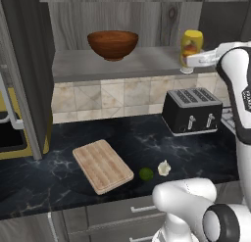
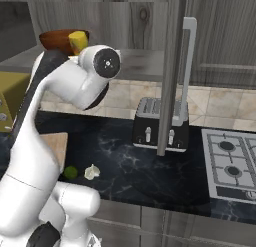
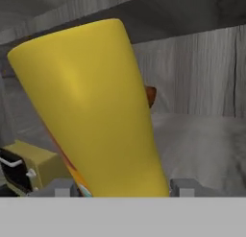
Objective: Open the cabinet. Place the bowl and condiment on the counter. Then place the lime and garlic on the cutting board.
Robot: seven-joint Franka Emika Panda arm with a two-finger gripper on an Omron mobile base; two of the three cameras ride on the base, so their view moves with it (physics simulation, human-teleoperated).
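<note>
Black-veined counter (image 1: 59, 172) and opened cabinet (image 1: 147, 62) are shown, with the gripper (image 3: 120, 189) holding the condiment (image 1: 191, 45), upper right, just off the shelf's front edge, fingers flanking its base; lifting it down is judged next.

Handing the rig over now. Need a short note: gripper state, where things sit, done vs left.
Gripper: holding the condiment by its lower part, just off the cabinet shelf's front edge, fingers on both sides.
Bowl: on the shelf.
Lime and garlic: on the counter, just right of the cutting board.
Done: cabinet open.
Left: condiment and bowl down to the counter, lime and garlic onto the board.
</note>
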